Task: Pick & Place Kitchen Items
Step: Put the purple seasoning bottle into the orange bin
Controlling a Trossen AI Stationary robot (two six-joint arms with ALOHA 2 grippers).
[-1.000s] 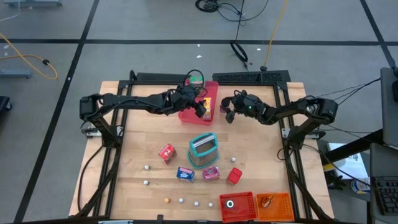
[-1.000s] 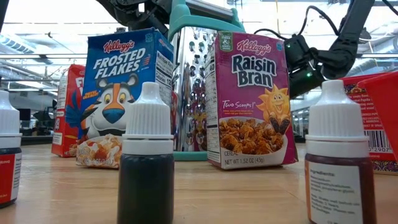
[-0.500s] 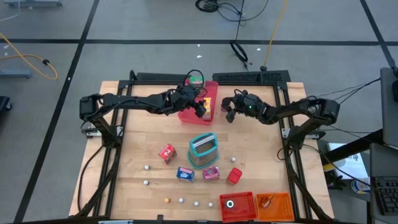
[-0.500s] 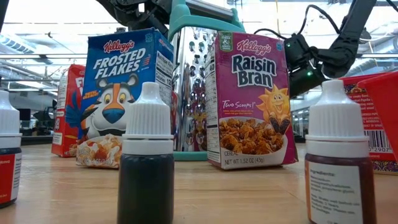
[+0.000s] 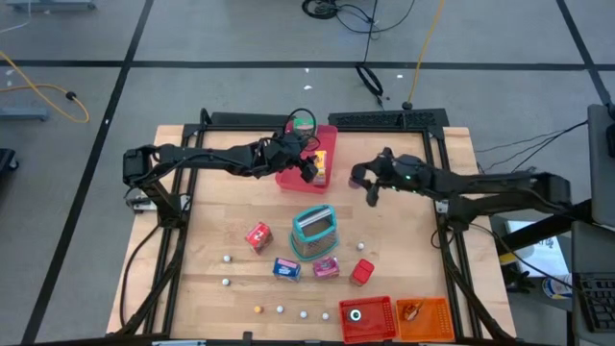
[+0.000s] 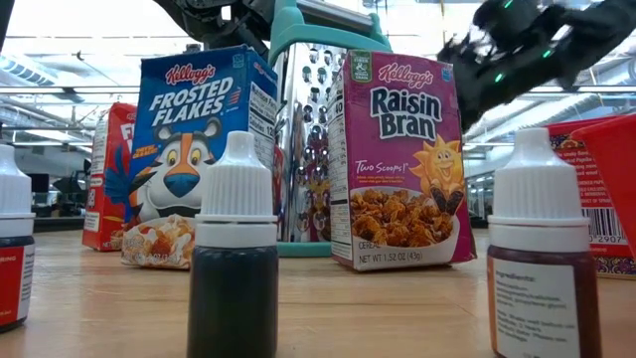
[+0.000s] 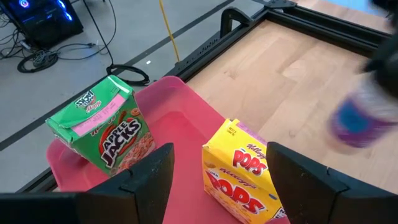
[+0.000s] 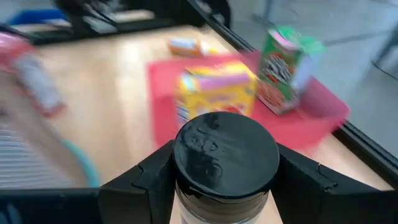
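My right gripper [image 5: 369,185] hangs over bare wood right of the pink tray [image 5: 288,178], shut on a jar with a black lid [image 8: 225,155]. My left gripper [image 5: 309,169] is open above the tray. In the left wrist view its fingers stand on either side of the yellow Pops box [image 7: 239,177] without visibly touching it. The green Apple Jacks box [image 7: 102,127] stands in the tray's far end. The red packet [image 5: 258,235], blue Frosted Flakes box [image 5: 285,268], pink Raisin Bran box [image 5: 326,267] and another red packet [image 5: 361,273] stand on the table. My right gripper pinches the jar between its two fingers [image 8: 146,183], one on each side of the body just below the black lid [image 8: 186,202]. The jar is lifted clear of the table, its lid facing the wrist camera. The pads themselves are hidden by the lid.
A teal-handled grater [image 5: 314,231] stands mid-table. A red bin [image 5: 380,327] and an orange bin [image 5: 434,309] sit at the near edge. Small dropper bottles with white and orange caps stand near them. Dropper bottles [image 6: 234,259] stand close to the low camera. Bare wood lies on the table's right.
My right gripper, holding the jar, has swung away from the tray toward the table's right and near edge in the last half second, with its arm stretching out. The left gripper has kept still over the tray.
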